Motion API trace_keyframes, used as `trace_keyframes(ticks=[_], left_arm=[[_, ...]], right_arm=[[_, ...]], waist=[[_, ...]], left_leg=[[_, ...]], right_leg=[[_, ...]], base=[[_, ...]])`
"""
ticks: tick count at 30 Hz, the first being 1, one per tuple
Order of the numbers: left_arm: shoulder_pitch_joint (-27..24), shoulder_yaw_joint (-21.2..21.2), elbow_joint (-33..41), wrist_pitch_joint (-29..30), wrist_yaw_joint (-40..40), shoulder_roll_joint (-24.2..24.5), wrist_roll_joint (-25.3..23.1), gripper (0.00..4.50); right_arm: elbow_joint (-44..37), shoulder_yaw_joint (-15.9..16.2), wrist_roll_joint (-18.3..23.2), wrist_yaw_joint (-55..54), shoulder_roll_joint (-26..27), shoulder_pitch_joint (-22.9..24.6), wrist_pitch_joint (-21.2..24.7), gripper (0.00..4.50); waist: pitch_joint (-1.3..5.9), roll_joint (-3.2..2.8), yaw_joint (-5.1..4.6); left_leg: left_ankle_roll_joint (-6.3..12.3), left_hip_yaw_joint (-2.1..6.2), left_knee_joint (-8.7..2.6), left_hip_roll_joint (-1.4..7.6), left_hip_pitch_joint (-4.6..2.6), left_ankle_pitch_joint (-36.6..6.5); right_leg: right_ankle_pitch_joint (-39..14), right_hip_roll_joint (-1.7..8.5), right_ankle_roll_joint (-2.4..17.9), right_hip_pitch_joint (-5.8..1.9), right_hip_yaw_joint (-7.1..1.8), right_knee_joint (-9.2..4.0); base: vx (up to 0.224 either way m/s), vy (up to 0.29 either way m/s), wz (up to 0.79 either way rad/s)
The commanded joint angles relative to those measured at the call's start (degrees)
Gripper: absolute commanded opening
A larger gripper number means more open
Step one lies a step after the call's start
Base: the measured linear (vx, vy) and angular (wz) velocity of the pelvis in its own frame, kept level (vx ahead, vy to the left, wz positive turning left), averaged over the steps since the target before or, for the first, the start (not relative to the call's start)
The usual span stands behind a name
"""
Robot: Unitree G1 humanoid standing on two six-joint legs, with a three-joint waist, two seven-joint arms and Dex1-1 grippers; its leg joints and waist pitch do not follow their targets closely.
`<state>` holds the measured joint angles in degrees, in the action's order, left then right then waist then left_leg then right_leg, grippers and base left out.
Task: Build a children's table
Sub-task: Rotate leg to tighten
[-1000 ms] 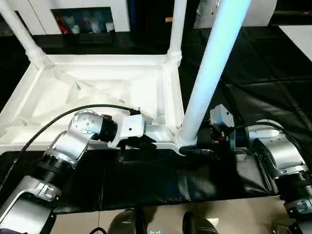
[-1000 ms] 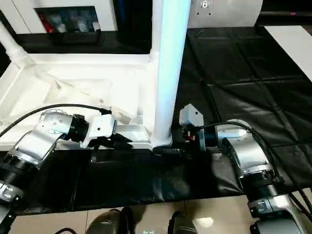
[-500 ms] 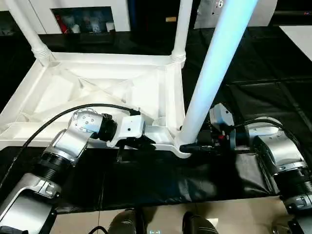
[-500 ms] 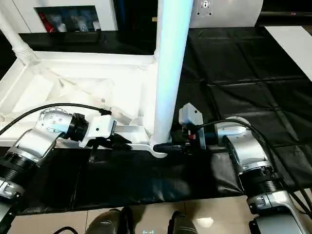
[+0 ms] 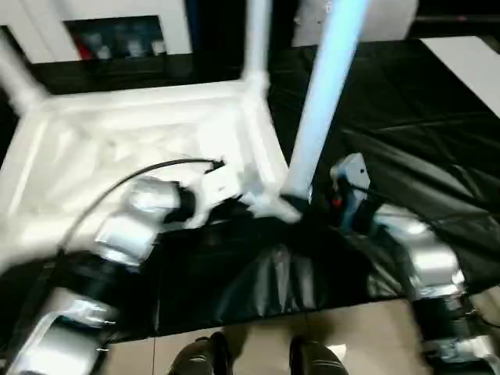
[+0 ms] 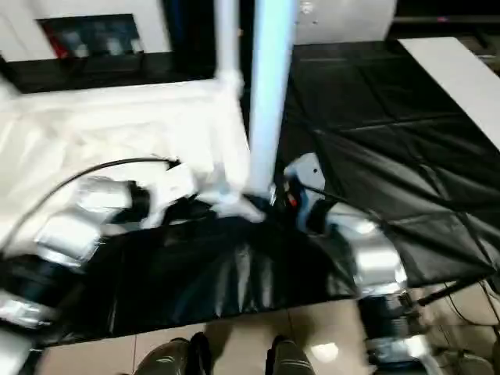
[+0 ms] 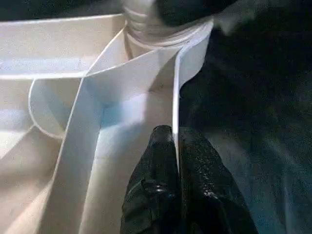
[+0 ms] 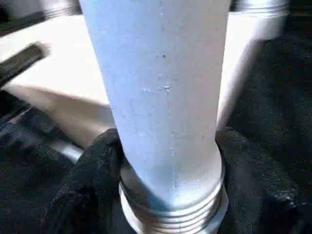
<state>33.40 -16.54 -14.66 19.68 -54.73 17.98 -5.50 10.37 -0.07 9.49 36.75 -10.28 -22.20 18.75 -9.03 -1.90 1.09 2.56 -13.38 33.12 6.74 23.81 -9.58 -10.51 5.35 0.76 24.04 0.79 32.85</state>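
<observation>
The children's table lies upside down on the black cover, its ribbed white top [image 5: 141, 133] facing up. One leg [image 5: 324, 94] stands in the near right corner socket, and two more legs [image 5: 256, 39] [image 5: 16, 70] rise from the far corners. My left gripper [image 7: 174, 134] is shut on the top's thin near rim [image 7: 175, 92], a little left of that socket. My right gripper [image 8: 168, 146] is shut on the leg [image 8: 165, 87] just above its threaded end, one black finger [image 8: 95, 165] on each side.
The black-covered work table [image 5: 406, 117] stretches away to the right and back. Its front edge runs just below my forearms, with pale floor [image 5: 258, 328] and my feet [image 5: 211, 355] beneath. A white cabinet [image 5: 117, 31] stands behind the table.
The whole picture has swung and blurred as my head moved. My right gripper's fingers have closed in around the foot of the near leg. The left gripper keeps its hold on the rim.
</observation>
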Motion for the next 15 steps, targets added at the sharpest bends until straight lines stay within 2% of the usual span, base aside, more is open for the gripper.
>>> trace_keyframes(ticks=[1,2,3,4,5,6,7,8,9,11,13,15], left_arm=[[1.4,-2.1,2.8,1.6,5.0,-4.7,0.8,0.0],[2.2,-1.6,2.3,3.7,10.0,-7.9,-0.5,0.0],[2.7,-1.5,2.3,5.8,14.3,-10.6,-2.1,0.0],[3.0,-1.4,2.4,6.9,16.7,-12.1,-3.0,0.0],[3.1,-1.7,2.5,7.0,17.9,-13.0,-3.7,0.0],[3.1,-1.7,2.5,7.0,17.9,-13.0,-3.7,0.0],[3.0,-1.9,2.8,7.2,18.1,-13.3,-3.9,0.0],[2.6,-2.5,3.3,6.3,17.3,-12.9,-4.2,0.0],[2.2,-2.8,3.8,6.1,16.4,-12.3,-4.4,0.0],[1.8,-3.0,4.4,6.2,15.7,-11.7,-4.5,0.0],[0.6,-2.8,4.8,4.6,12.8,-8.6,-4.1,0.0],[0.2,-2.7,4.8,3.8,11.9,-7.7,-4.0,0.0]], right_arm=[[-0.1,5.6,-0.1,-2.1,4.7,0.8,2.5,2.61],[0.5,4.5,-1.0,-8.2,8.4,0.8,2.2,2.61],[1.0,3.9,-2.0,-13.4,11.4,0.5,2.1,2.61],[1.3,3.5,-2.6,-16.3,13.1,0.3,2.1,2.61],[1.8,3.0,-3.0,-18.5,14.2,-0.2,1.7,2.61],[1.8,3.0,-3.0,-18.5,14.2,-0.2,1.7,2.61],[1.8,2.9,-3.2,-19.3,14.6,-0.3,1.7,3.17],[2.3,2.9,-3.8,-19.0,14.0,-0.4,0.1,3.31],[2.2,3.0,-4.6,-18.7,13.2,-0.3,-1.0,3.31],[1.9,3.1,-5.2,-18.3,12.4,-0.1,-1.7,3.46],[1.2,1.6,-4.8,-14.9,8.9,0.4,-3.5,3.63],[1.0,1.2,-4.6,-13.9,7.9,0.5,-4.0,3.75]], waist=[[3.29,0.39,-0.13],[3.3,0.46,-0.12],[3.18,-0.21,-0.24],[3.29,0.1,-0.39],[3.35,-0.07,-0.38],[3.29,0.01,-0.42],[3.33,0.01,-0.38],[3.54,-0.09,-0.41],[3.61,-0.03,-0.43],[3.88,-0.08,-0.44],[4.03,0.07,-0.46],[4.13,0.09,-0.45]], left_leg=[[-5.56,4.76,-6.02,6.59,-3.42,-26.8],[-5.24,4.78,-5.97,6.54,-3.39,-26.6],[-5.4,4.61,-6.0,6.58,-3.47,-26.3],[-5.59,4.58,-6.01,6.54,-3.58,-26.4],[-5.56,4.57,-6.04,6.53,-3.63,-26.3],[-5.45,4.59,-6.15,6.42,-3.49,-26.3],[-5.29,4.66,-6.19,6.41,-3.39,-26.1],[-4.93,4.54,-6.34,6.5,-3.26,-24.9],[-4.82,4.46,-6.32,6.49,-3.21,-24.2],[-3.83,4.21,-6.14,6.44,-3.01,-20.9],[-1.16,3.99,-5.76,6.36,-2.65,-17.3],[0.88,3.82,-5.39,6.32,-2.45,-15.0]], right_leg=[[-26.7,4.57,8.7,0.13,-2.54,-4.57],[-26.4,4.63,8.5,0.01,-2.55,-4.62],[-25.3,4.5,8.7,0.38,-2.75,-4.67],[-24.5,4.29,8.5,0.36,-2.61,-4.8],[-24.1,4.22,8.4,0.33,-2.61,-4.78],[-23.4,4.06,8.0,0.24,-2.49,-4.78],[-22.8,4.07,7.8,0.01,-2.43,-4.72],[-18.9,3.79,7.8,-0.15,-2.37,-4.41],[-17.3,3.73,8.0,-0.26,-2.32,-4.26],[-11.5,3.68,9.2,-0.64,-2.29,-3.76],[-7.3,3.85,10.7,-1.26,-2.18,-3.43],[-5.2,4.03,11.8,-1.56,-2.18,-3.26]], base=[[0.0,0.0,0.0],[0.0,0.0,0.0],[0.0,0.0,0.0],[0.0,0.0,0.0],[0.0,0.0,0.0],[0.0,0.0,0.0],[0.0,0.0,0.0],[0.0,0.0,0.0],[0.0,0.0,0.0],[0.0,0.0,0.0],[0.0,0.0,0.0],[0.0,0.0,0.0]])
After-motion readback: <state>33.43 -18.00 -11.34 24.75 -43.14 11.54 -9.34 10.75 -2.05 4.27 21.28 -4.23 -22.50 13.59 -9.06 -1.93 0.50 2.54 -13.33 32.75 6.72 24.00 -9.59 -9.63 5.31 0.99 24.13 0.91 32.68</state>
